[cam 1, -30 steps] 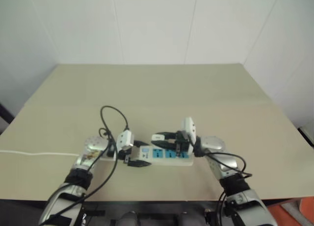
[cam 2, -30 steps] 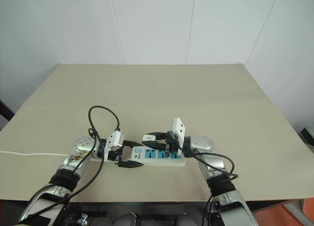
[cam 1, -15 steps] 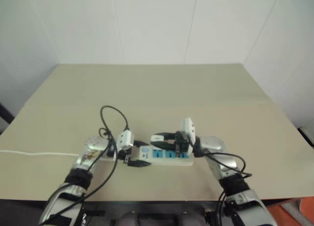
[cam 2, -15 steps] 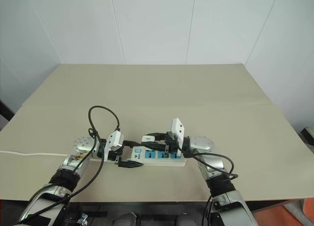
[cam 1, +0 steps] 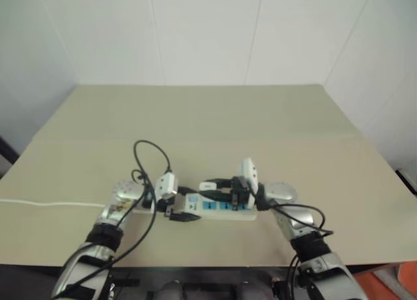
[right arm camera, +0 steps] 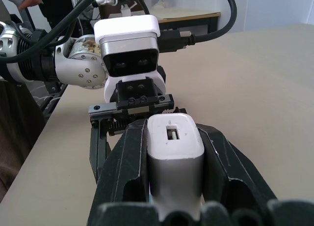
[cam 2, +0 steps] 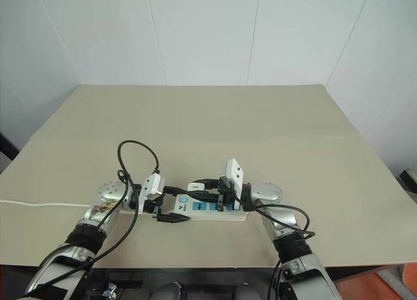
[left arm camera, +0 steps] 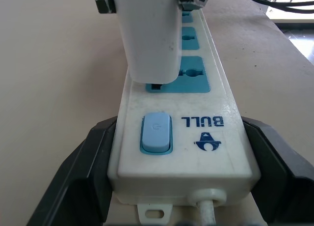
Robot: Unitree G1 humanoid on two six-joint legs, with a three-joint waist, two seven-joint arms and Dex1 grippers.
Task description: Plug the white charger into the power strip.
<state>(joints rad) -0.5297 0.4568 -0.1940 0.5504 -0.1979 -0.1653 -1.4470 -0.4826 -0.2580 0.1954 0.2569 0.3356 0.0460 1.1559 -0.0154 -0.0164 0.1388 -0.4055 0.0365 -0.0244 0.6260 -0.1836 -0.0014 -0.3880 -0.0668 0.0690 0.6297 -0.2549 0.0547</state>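
The left end effector (left arm camera: pixel 179 186) is clamped on the switch end of the one power strip (left arm camera: pixel 184 137), a black finger (left arm camera: pixel 81 174) pressed against each long side, pinning it to the beige worktop (cam 2: pixel 215 117). The right end effector (right arm camera: pixel 174 186) grips the single white charger (right arm camera: pixel 175 152) tight between its two fingers (right arm camera: pixel 130 172). In the left wrist view the charger (left arm camera: pixel 149 34) is held upright just over the strip's first blue socket panel next to the blue switch (left arm camera: pixel 156 132); its prongs are not yet seated, as a small dark gap shows under its base. Three socket panels can be counted along the strip. One thin white cord (cam 2: pixel 42 204) runs off towards the left edge of the worktop.
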